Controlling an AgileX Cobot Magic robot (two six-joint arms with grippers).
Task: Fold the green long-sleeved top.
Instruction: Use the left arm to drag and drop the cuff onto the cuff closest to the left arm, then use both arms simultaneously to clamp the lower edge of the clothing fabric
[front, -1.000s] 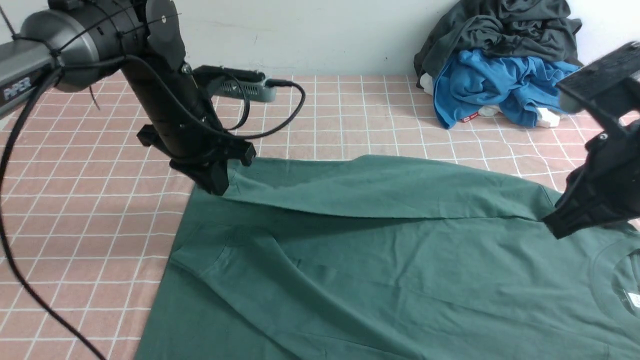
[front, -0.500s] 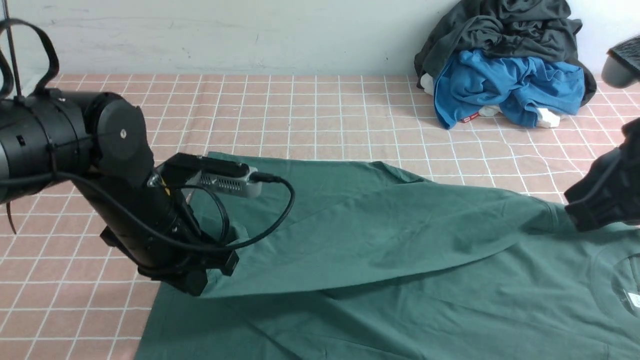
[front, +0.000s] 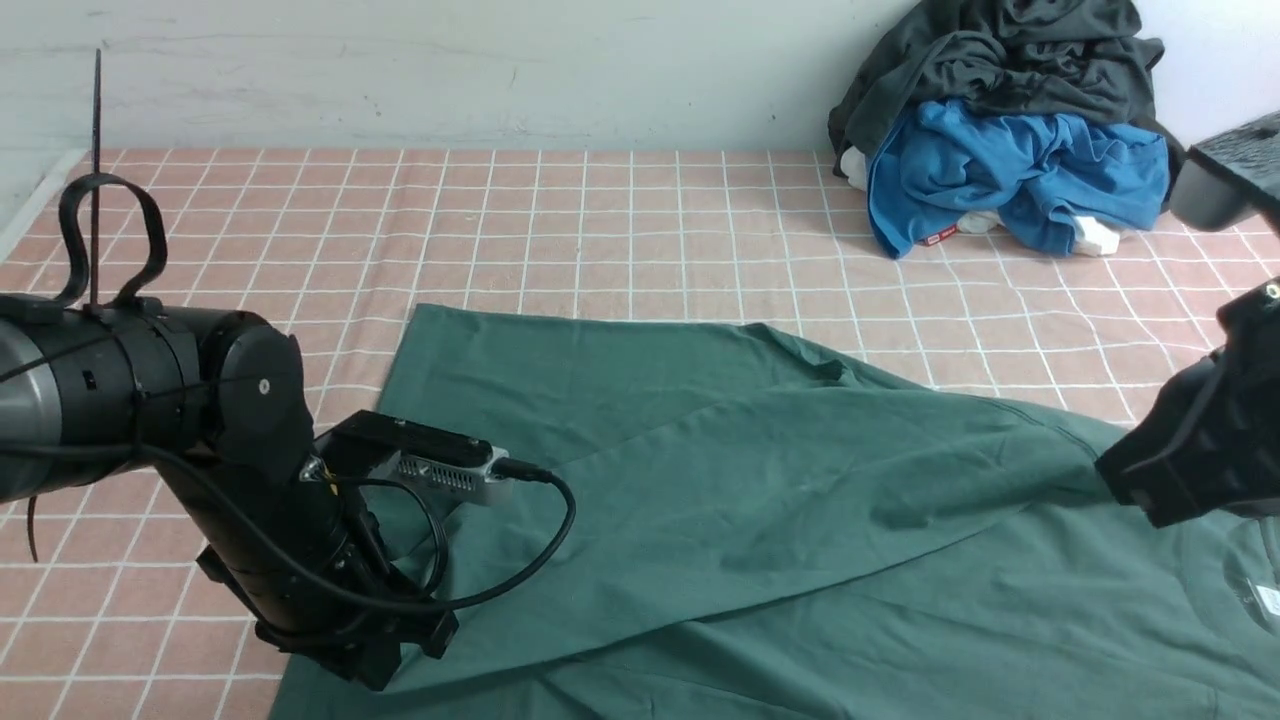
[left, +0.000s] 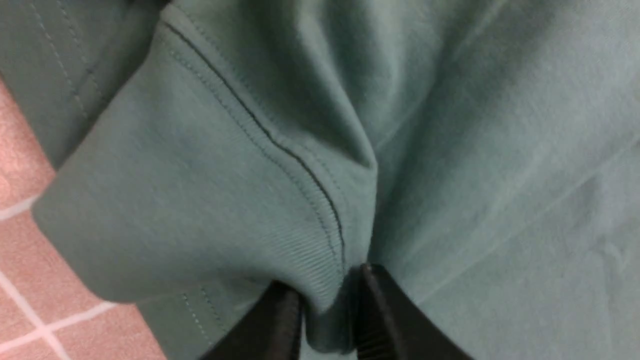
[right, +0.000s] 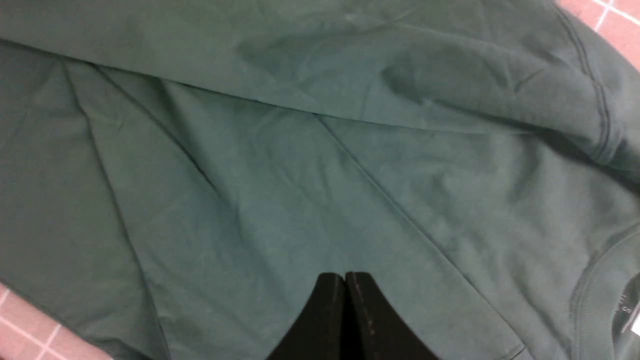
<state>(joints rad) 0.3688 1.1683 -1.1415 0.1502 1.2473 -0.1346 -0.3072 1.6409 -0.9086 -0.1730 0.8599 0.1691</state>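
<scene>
Pink checked cloth (front: 640, 220) covers the whole table up to the pale wall, its near and side edges running out of the front view. Spread over the near half lies the green long-sleeved top (front: 800, 520). It is far too big to take in at once: the near side and the neck end are cut off at the picture's edge. One long flap of it is folded across the body, slanting from the far right down toward the near left.

Back against the wall on the right sits a heap of clothes, a dark grey garment (front: 1000, 50) slumped over a blue garment (front: 1000, 170). Something white pokes out underneath, and I can't say what it is.

The left arm (front: 150, 400) reaches low over the near-left corner of the top. Its bulk, a silver camera box (front: 440, 465) and a looping cable (front: 540, 560) hide the fingertips from the front. From the wrist, the left gripper (left: 327, 285) has the ribbed cuff (left: 280, 220) bunched between its two black fingers, the fabric filling the narrow gap and pinched there.

The right arm (front: 1200, 440) is only partly in view at the right edge. The right gripper (right: 345, 277) has its jaws pressed together with nothing between them, hanging above the chest near the neckband (right: 590, 280).

A small white label (front: 1268, 598) shows inside the neck, too tiny to read.
</scene>
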